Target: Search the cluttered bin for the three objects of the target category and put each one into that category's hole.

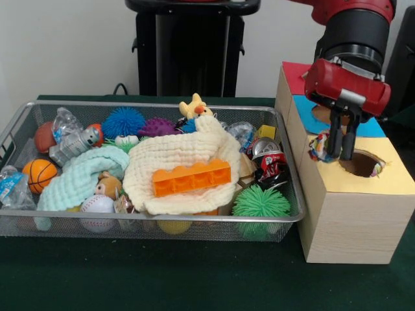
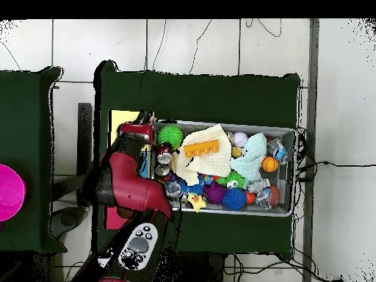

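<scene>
My gripper (image 1: 342, 150) hangs over the yellow top of the wooden box (image 1: 353, 220), just left of its round hole (image 1: 362, 163). It is shut on a crumpled colourful wrapper (image 1: 318, 146) that sticks out to the left of the fingers. In the overhead view the gripper (image 2: 139, 138) sits beside the yellow panel (image 2: 122, 118), left of the wire bin (image 2: 294, 170). A crushed red and silver can (image 1: 268, 162) lies at the right end of the bin (image 1: 155, 228). A crushed clear plastic bottle (image 1: 70, 140) lies at the back left, and another (image 1: 10, 186) against the left wall.
A cream cloth (image 1: 178, 155) with an orange toy brick (image 1: 192, 177) on it covers the bin's middle. Around it lie a mint cloth (image 1: 78, 181), a green spiky ball (image 1: 260, 202), a basketball (image 1: 39, 173), a baseball (image 1: 97, 207) and a yellow duck (image 1: 194, 105). The box also has blue (image 1: 373, 127) and red (image 1: 295, 76) panels.
</scene>
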### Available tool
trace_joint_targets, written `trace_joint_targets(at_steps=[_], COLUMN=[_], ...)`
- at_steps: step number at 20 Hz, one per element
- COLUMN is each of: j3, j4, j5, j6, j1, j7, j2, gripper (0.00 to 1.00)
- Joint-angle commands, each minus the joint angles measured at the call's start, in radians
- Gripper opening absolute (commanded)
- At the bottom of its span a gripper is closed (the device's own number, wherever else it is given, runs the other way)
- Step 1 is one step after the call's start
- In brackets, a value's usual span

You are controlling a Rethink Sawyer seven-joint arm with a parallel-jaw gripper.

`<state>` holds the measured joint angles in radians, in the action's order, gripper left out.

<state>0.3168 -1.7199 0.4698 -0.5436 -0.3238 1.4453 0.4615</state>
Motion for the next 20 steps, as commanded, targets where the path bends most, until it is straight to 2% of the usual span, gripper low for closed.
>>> trace_joint_targets(at_steps=[1,6,11,20], j3=[-0.160,-0.163,-0.152,-0.172], j4=[-0.079,-0.086,-0.096,-0.129], j5=[-0.028,0.022,0.068,0.029], j6=[0.089,0.102,0.071,-0.031], j1=[-0.007,-0.026,-0.060,-0.055], j7=[0.292,0.293,0.293,0.356], j2=[0.013,0.010,-0.003,-0.038], gripper=[0.00,0.00,0.00,0.00])
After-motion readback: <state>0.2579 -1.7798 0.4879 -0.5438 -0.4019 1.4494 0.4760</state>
